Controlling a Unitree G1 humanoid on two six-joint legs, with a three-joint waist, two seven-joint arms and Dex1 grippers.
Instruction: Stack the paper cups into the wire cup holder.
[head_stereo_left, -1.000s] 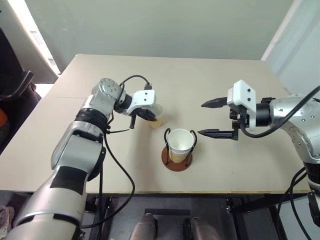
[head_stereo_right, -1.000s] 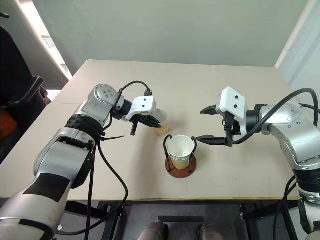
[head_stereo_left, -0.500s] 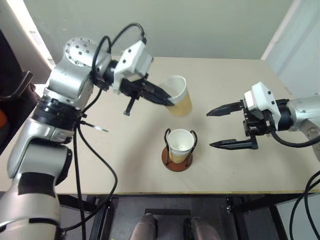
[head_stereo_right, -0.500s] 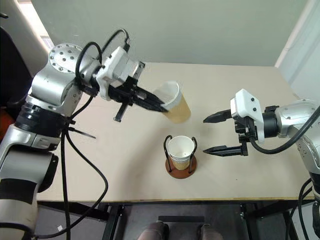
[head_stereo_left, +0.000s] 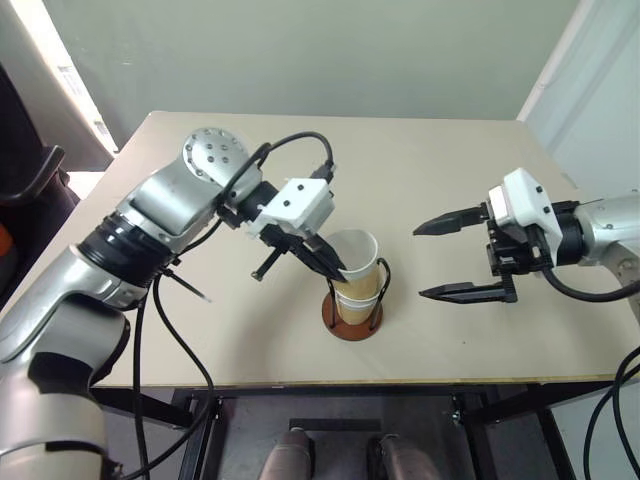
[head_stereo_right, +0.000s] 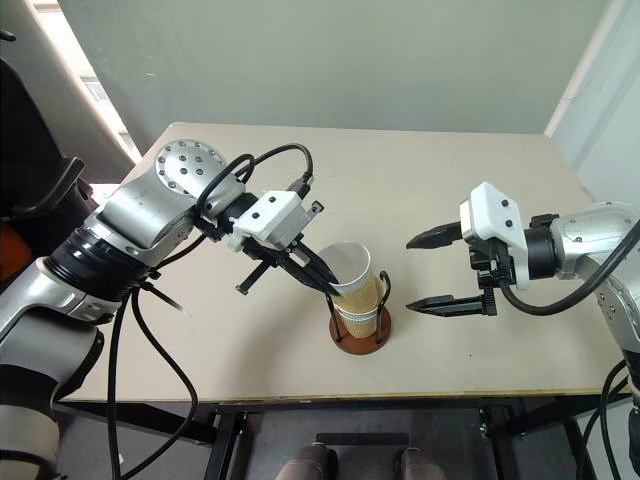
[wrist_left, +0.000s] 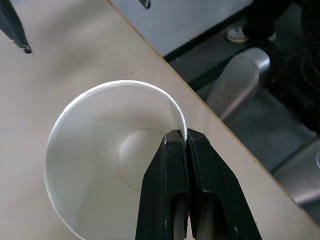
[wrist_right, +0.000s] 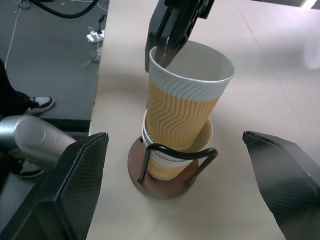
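A tan ribbed paper cup (head_stereo_left: 358, 262) with a white rim hangs tilted over the wire cup holder (head_stereo_left: 352, 318). Its bottom is partly inside a second paper cup (wrist_right: 167, 162) that stands in the holder. My left gripper (head_stereo_left: 336, 266) is shut on the upper cup's near rim, one finger inside and one outside, as the left wrist view shows at the fingertips (wrist_left: 175, 142). To the right of the holder, level with the cups, my right gripper (head_stereo_left: 420, 262) hovers wide open with nothing in it. The holder's black wire loop (wrist_right: 175, 150) rises around the lower cup from the reddish-brown base (wrist_right: 160, 187).
The beige table (head_stereo_left: 430, 160) has bare room behind and on both sides of the holder. Its front edge (head_stereo_left: 400, 382) runs close to the holder. A dark chair (head_stereo_left: 25, 180) stands off the table's left side.
My left gripper lifted the cup off the table, carried it right and toward the front, then lowered it into the cup in the holder. The right gripper drew back slightly, still open.
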